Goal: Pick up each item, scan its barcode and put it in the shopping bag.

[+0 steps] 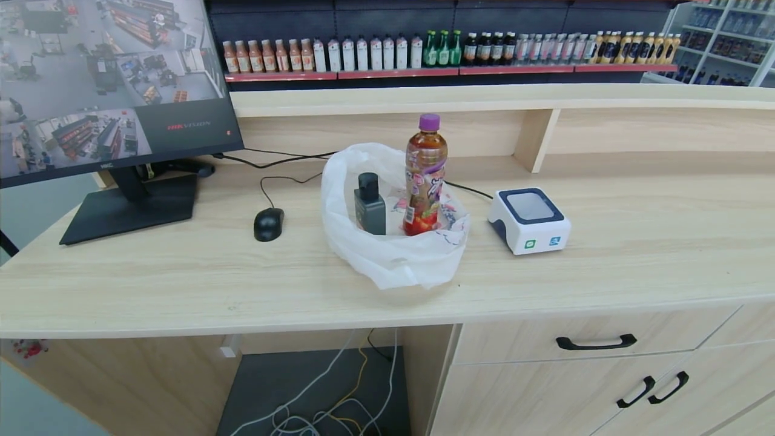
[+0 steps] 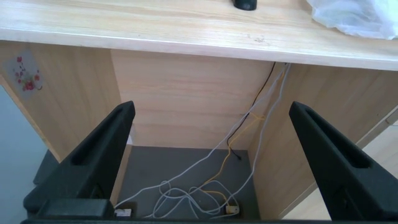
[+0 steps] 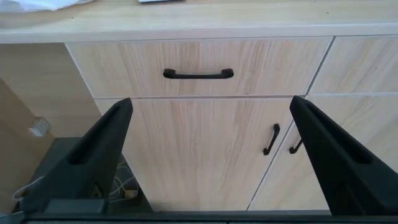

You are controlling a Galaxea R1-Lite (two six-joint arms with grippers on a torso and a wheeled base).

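The pale wooden counter (image 1: 181,284) carries everything. On it sits the white thin-plastic shopping bag (image 1: 393,257), slumped open with its rim rolled down. It looks light, soft and slippery; it would crumple under a pinch, so it is best held by a gathered fold of the rim.

Upright inside the bag, toward its right side, stands the tall clear plastic tea bottle with a purple cap (image 1: 425,175). It appears full, so fairly heavy, smooth-walled and slightly yielding. The labelled waist is the safest place to grip it.

Just beside the bag on the right lies the white box-shaped barcode scanner with a dark-framed window (image 1: 528,219).

Inside the bag's left side stands the small dark grey flat-sided container with a black cap (image 1: 370,206). It is probably light and stiff, easiest taken across its flat faces.

With both items in the bag, the task looks finished.

The left gripper (image 2: 211,107) hangs level with the bag's lower part in front of the counter, jaws spread wide and empty. The right gripper (image 3: 211,102) is likewise low, released, holding nothing. Both are well apart from the bag.
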